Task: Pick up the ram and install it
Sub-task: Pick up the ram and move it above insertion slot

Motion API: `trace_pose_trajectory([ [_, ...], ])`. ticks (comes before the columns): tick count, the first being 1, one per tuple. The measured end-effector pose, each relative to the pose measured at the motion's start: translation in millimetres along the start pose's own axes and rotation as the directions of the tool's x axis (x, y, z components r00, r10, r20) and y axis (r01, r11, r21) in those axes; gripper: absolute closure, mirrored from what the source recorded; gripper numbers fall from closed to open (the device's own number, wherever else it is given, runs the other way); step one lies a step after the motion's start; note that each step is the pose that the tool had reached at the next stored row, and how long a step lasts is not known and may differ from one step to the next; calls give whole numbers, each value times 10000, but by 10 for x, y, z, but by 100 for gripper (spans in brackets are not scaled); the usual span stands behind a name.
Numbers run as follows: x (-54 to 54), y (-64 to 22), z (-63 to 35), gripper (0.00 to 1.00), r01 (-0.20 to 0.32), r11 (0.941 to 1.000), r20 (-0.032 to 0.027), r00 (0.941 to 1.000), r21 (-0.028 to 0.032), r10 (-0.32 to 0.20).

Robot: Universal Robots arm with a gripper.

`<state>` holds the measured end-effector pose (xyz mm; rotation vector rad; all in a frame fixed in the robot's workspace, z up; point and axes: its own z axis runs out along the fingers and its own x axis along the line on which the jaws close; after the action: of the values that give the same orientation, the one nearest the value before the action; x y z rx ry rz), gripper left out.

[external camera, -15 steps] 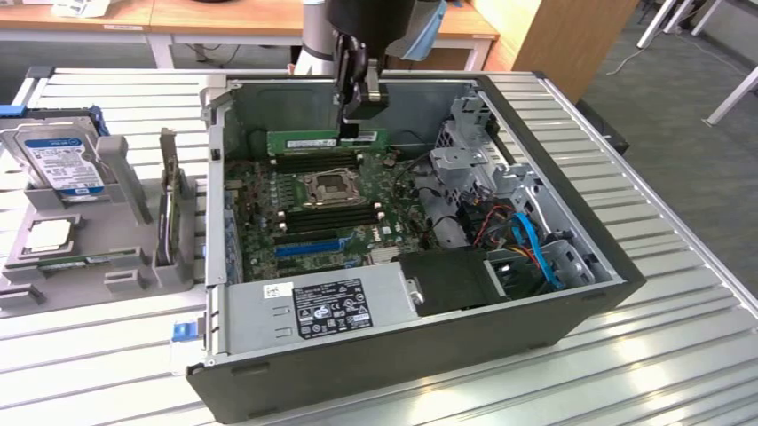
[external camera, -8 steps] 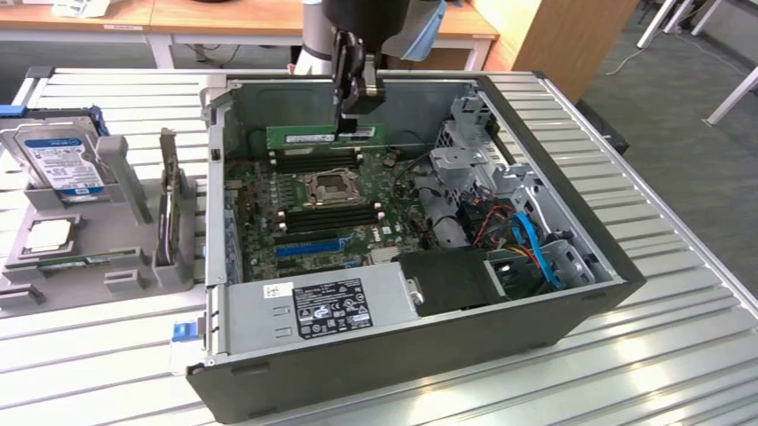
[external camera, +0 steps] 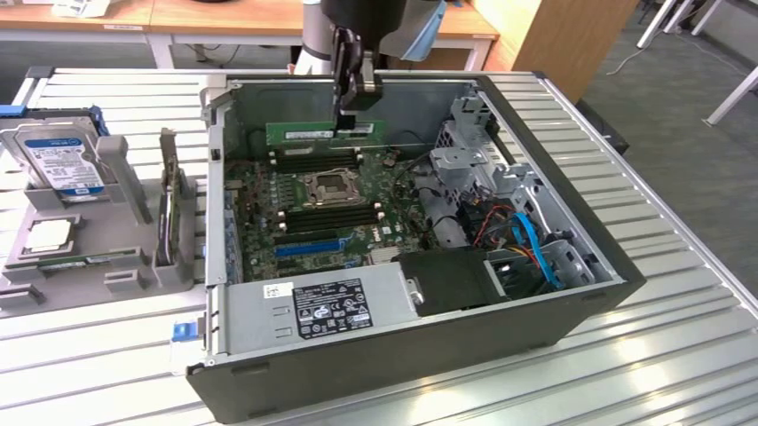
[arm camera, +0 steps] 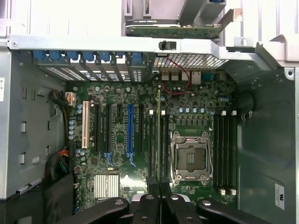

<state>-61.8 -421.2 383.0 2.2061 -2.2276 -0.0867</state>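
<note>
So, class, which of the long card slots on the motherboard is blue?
The blue slot, flanked by black slots. The only other coloured one, the white slot, sits farther from the processor socket.

The arm (external camera: 355, 27) is cut off by the exterior view's upper edge, but the case (external camera: 391, 364) is wholly in view. The gripper (external camera: 346, 120) hides part of the ram (external camera: 302, 132). In the wrist view the ram stands edge-on, its chips unseen. The print on the label (external camera: 329, 306) of the power supply (external camera: 255, 321) is too small to read.
</note>
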Motion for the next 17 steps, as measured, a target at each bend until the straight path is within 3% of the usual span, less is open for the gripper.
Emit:
trace_pose_trajectory([
  [5,-1,-6,0,88,-2,10000,0,10000,0,2],
  [14,-2,-173,-7,88,-1,10000,0,10000,0,1],
  [17,-2,-186,-8,88,-1,10000,0,10000,0,1],
])
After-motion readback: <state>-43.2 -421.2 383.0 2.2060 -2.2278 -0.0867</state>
